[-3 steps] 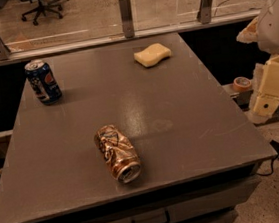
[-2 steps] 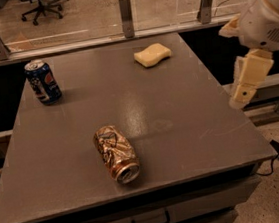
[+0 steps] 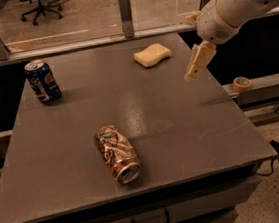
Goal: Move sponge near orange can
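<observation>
One sponge point(image 3: 152, 55) sits far on the table point(image 3: 191, 122), orange can point(image 3: 117, 153) lies near; end effector point(image 3: 194, 71) hovers right of sponge, wide open.

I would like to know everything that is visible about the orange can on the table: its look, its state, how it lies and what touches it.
The orange can is shiny copper-orange metal, badly dented, with uneven sides. It lies on its side on the grey table, near the front edge, with its silver end turned toward that edge. Only the table touches it. The pincer hangs far from it, over the table's right side, nearer the sponge.
</observation>
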Controlling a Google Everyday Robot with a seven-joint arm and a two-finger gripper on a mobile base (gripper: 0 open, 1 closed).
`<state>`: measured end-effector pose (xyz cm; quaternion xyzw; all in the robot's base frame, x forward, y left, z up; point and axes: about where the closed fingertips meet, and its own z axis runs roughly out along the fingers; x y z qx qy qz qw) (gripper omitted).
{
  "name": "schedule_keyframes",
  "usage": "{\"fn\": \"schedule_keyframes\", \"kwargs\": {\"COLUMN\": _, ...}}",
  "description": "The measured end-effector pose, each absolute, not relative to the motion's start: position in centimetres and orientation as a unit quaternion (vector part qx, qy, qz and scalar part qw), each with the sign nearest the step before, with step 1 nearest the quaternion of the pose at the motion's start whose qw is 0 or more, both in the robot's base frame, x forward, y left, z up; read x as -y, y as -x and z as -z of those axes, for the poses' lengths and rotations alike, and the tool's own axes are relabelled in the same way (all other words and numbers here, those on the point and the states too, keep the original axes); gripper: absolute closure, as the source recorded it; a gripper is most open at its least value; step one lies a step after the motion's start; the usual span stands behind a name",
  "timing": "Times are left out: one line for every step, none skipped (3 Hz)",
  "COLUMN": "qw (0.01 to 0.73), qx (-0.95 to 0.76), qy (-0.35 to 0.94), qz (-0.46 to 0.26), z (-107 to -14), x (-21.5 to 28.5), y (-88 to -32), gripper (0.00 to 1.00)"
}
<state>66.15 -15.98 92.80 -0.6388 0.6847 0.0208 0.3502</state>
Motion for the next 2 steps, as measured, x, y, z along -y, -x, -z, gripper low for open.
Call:
{"fn": "schedule_keyframes", "kwargs": {"qw": 0.349, "qx": -0.685, "qy": 0.640, "qz": -0.021, "z": -92.8, "x": 15.9, "y": -66.0, "gripper": 0.00}}
{"fn": "schedule_keyframes", "kwargs": {"qw": 0.375, "qx": -0.694, "qy": 0.614, "qz": -0.032, "z": -91.6, "x": 15.7, "y": -67.6, "gripper": 0.00}}
